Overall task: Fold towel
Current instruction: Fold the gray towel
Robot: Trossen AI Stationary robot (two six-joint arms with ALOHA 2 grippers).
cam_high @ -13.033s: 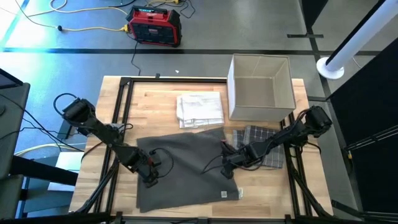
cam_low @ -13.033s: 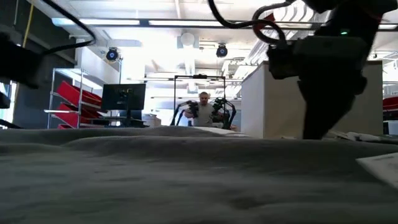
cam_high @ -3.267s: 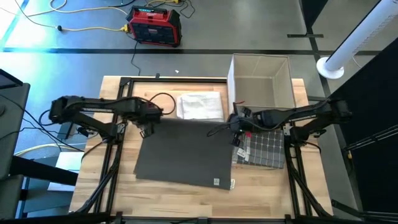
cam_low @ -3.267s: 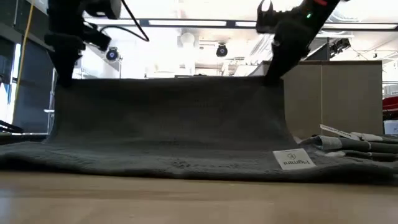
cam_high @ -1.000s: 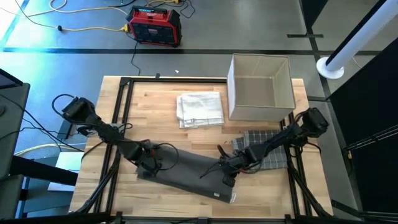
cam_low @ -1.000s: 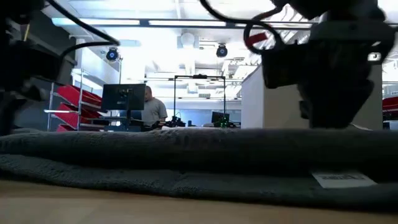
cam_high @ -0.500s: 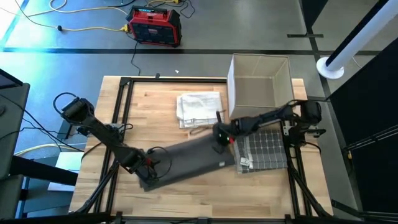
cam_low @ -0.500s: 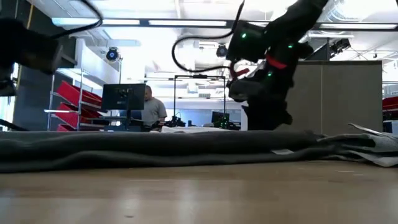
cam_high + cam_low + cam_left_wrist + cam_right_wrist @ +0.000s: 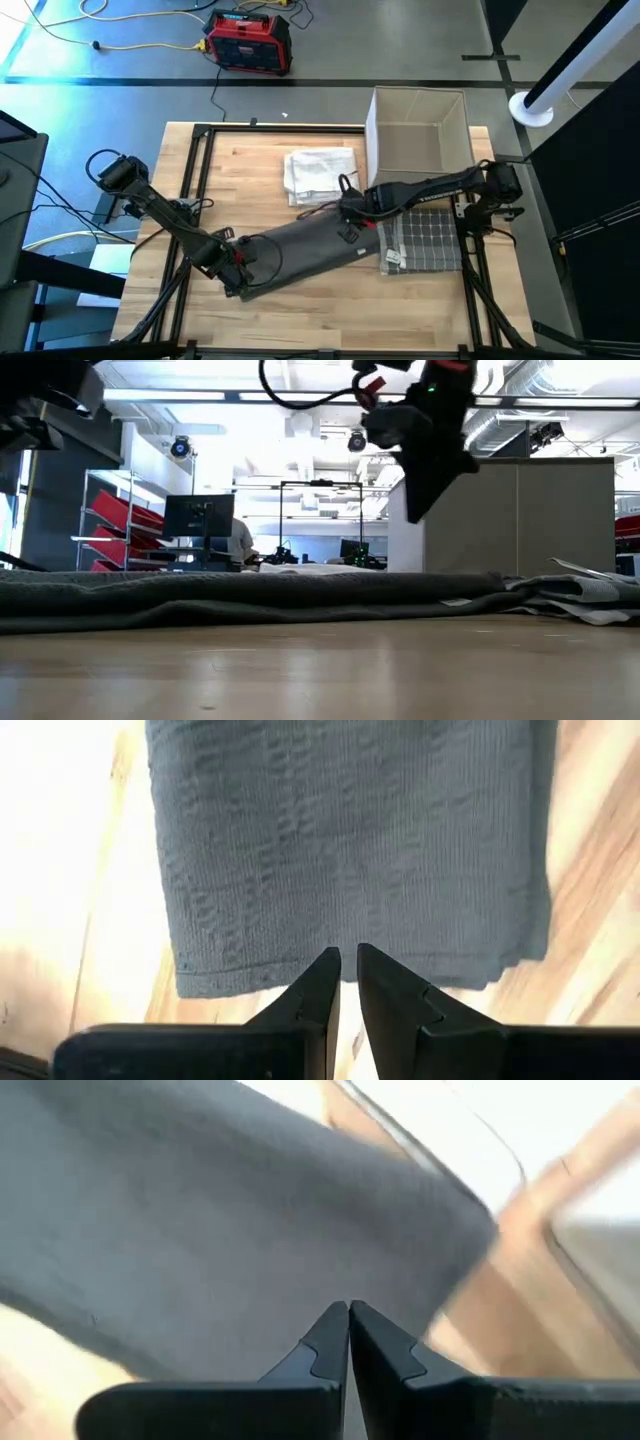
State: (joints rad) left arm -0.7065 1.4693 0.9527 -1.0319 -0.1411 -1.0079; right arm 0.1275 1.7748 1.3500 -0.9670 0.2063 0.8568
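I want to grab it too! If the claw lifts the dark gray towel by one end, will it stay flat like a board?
Probably not. The dark gray towel lies in soft folded layers with a wavy edge, so it would likely droop. It hugs the table, so it seems floppy and unlikely to roll.

Grey floor (image 9: pixel 420 45) with yellow cables (image 9: pixel 140 45), red case (image 9: pixel 247 41) upper left; ceiling strip lights (image 9: pixel 300 396), red shelving (image 9: pixel 115 525), monitor (image 9: pixel 198 517) behind.
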